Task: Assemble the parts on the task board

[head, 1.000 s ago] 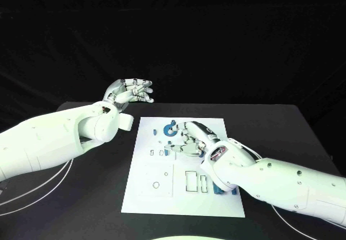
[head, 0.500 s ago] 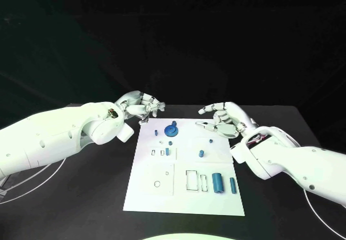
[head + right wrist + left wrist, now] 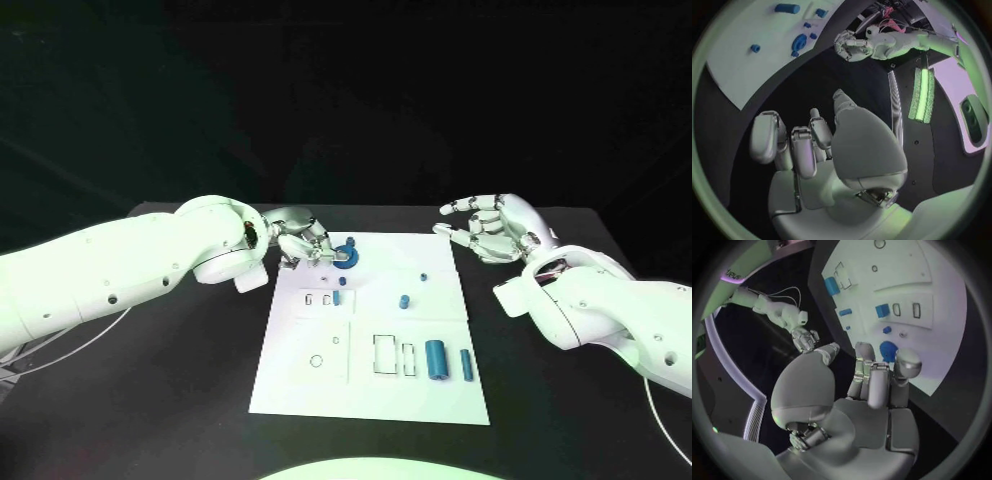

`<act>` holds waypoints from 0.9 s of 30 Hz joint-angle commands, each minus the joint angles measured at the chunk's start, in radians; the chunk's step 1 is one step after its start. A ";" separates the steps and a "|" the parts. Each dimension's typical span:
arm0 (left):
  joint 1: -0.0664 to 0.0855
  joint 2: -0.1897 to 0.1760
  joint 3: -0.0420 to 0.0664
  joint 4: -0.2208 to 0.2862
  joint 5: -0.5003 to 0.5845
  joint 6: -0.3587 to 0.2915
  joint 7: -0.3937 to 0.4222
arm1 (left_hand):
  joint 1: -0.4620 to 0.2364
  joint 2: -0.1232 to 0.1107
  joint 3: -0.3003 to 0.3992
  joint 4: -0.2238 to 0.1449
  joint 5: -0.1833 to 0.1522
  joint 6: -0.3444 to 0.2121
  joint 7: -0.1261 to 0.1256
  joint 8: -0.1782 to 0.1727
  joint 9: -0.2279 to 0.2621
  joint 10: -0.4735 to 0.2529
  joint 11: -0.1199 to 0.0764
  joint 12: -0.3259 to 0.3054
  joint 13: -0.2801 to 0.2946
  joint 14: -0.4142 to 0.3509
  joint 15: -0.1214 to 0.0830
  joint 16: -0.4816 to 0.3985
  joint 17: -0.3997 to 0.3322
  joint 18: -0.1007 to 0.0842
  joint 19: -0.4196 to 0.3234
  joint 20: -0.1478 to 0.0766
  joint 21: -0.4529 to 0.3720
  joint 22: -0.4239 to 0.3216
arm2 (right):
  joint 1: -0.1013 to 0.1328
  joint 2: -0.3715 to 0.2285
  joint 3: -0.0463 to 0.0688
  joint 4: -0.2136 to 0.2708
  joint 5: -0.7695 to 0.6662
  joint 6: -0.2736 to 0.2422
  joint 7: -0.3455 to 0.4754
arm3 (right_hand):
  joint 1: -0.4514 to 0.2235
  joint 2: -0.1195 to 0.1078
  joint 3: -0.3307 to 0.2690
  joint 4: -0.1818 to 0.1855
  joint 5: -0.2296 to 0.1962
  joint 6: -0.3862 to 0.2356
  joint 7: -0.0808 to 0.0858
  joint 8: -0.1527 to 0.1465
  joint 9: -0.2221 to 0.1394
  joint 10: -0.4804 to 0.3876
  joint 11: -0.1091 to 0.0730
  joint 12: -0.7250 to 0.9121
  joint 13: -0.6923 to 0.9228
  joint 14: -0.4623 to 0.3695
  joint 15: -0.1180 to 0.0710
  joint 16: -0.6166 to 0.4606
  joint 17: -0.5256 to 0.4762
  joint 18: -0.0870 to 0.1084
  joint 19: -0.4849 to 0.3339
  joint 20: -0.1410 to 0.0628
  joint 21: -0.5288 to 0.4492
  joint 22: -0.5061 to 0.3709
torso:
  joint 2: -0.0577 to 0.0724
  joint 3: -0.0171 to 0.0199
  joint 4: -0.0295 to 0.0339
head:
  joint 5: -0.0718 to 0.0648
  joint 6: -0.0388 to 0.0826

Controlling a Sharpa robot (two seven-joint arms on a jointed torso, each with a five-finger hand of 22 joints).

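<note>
The white task board (image 3: pixel 310 385) lies in the middle of the black table. A blue round part (image 3: pixel 346 255) sits near its far left corner. My left hand (image 3: pixel 303 240) hovers right beside it with its fingers curled in and nothing in them. The left wrist view shows the round part (image 3: pixel 887 349) just past the fingertips (image 3: pixel 907 360); I cannot tell whether they touch. My right hand (image 3: pixel 490 228) is raised off the board's far right corner, fingers partly curled and empty. Small blue parts (image 3: pixel 405 300) sit mid-board. A blue cylinder (image 3: pixel 436 360) and a blue bar (image 3: pixel 466 365) lie near the right edge.
Bare black table surrounds the board on the left (image 3: pixel 188 340) and right. The right wrist view shows the board's corner (image 3: pixel 742 70), the round part (image 3: pixel 799 41) and my left hand (image 3: pixel 851 45) beyond it.
My right hand has lifted off the middle of the board and swung out past its far right corner. My left hand has moved across from above the far edge to the round part.
</note>
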 commanded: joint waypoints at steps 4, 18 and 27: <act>0.004 0.024 -0.002 -0.004 -0.102 0.077 -0.169 | -0.024 0.007 -0.017 0.000 -0.005 -0.005 -0.006 0.015 0.025 0.009 -0.001 0.012 0.012 0.024 -0.011 0.003 0.060 -0.019 0.001 -0.007 0.003 0.001 | 0.000 -0.009 0.000 -0.002 0.002 0.010 0.021 | -0.002 0.011 -0.005 -0.001 0.002 0.000 0.002 0.007 -0.001 -0.009 -0.001 -0.004 -0.001 0.072 0.002 -0.006 0.136 0.012 -0.004 0.000 -0.005 0.032 | -0.001 -0.0006 0.0014 | 0.002 -0.008; 0.011 0.074 -0.014 -0.033 -0.122 0.143 -0.244 | -0.068 0.029 -0.045 0.000 -0.006 -0.017 -0.008 0.026 0.056 0.007 -0.003 0.021 0.020 0.021 -0.012 0.000 0.056 -0.021 0.005 -0.009 0.007 0.010 | -0.003 0.000 0.000 -0.014 -0.039 0.018 0.011 | 0.002 0.011 -0.006 -0.003 0.002 0.000 0.001 0.008 -0.002 -0.017 -0.001 -0.012 -0.010 0.070 0.002 -0.008 0.132 0.014 -0.009 0.000 -0.014 0.026 | 0.000 0.0017 0.0011 | 0.014 -0.016; 0.013 0.107 -0.023 -0.057 -0.126 0.164 -0.255 | -0.073 0.036 -0.048 0.000 -0.005 -0.020 -0.007 0.027 0.060 0.005 -0.002 0.022 0.022 0.017 -0.012 -0.005 0.048 -0.021 0.003 -0.009 0.006 0.008 | -0.008 0.006 0.000 -0.023 -0.055 0.019 0.005 | 0.006 0.011 -0.006 -0.003 0.002 -0.001 0.002 0.008 -0.003 -0.028 -0.001 -0.021 -0.021 0.069 0.002 -0.010 0.128 0.016 -0.012 -0.001 -0.022 0.021 | 0.001 -0.0005 0.0000 | 0.013 -0.021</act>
